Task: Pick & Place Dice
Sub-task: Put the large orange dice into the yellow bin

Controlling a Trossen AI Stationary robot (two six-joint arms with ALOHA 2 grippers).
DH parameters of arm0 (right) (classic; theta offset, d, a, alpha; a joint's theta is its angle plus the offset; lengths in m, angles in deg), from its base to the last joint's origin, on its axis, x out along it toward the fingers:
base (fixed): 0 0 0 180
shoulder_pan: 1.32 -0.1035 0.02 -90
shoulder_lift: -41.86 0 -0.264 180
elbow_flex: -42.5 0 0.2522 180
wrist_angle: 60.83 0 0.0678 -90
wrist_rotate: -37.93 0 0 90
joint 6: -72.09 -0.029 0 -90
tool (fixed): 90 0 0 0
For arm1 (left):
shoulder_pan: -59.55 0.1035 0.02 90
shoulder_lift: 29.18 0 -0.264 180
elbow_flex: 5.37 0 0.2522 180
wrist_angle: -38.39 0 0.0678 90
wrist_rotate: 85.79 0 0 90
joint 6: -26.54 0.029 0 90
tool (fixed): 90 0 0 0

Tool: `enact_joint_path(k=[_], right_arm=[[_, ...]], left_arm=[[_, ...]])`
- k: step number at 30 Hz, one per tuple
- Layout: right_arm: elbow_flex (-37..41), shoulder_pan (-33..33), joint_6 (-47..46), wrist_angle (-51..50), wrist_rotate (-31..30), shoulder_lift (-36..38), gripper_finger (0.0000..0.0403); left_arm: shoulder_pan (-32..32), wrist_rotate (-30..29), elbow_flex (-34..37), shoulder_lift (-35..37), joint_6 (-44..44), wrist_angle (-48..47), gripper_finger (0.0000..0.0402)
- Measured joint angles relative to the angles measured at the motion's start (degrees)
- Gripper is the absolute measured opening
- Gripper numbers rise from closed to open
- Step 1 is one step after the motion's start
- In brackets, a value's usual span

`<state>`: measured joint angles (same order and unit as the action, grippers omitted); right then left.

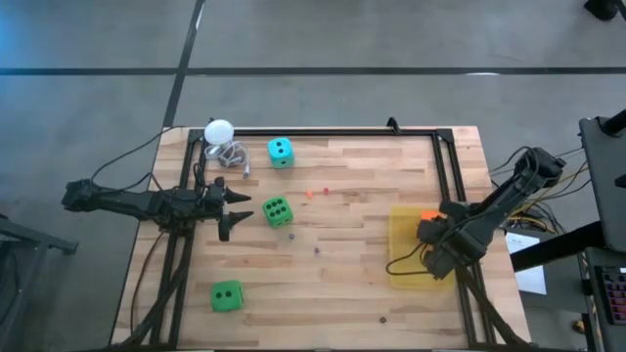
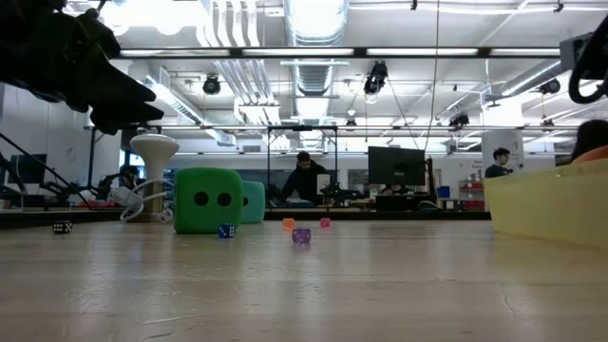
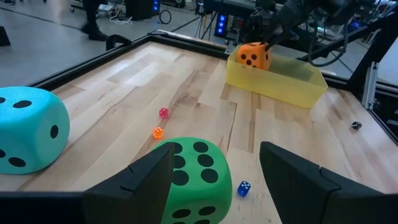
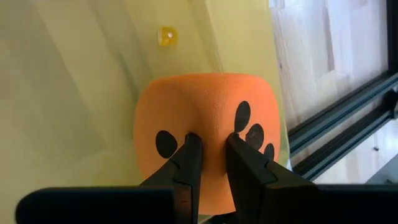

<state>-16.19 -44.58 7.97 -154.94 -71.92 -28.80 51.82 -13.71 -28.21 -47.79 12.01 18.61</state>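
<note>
Orange die (image 4: 202, 121) sits pinched in my right gripper (image 4: 208, 152), over the yellow bin (image 1: 403, 227) near the table's right rail (image 1: 453, 166); its pips face my wrist camera; a cube, so no long axis. My left gripper (image 1: 238, 212) hovers spread wide just beside a green die (image 1: 277, 211), six up; bare wood lies between; teal die (image 1: 281, 151) near the far rail; second green die (image 1: 227, 296) near the front.

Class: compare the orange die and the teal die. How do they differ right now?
The orange die is pinched by the right gripper above the yellow bin; the teal die rests free on the table. Orange sits at the right side, teal near the far edge. Both are soft cubes with dark pips.
</note>
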Motion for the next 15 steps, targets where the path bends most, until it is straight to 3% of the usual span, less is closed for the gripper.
enact_joint_path(k=[15], right_arm=[[0.7, 0.0, 4.6, -0.4, -2.1, -0.1, 0.0053]], left_arm=[[0.0, 0.0, 0.0, 0.0, 0.1, 0.0, 0.0242]])
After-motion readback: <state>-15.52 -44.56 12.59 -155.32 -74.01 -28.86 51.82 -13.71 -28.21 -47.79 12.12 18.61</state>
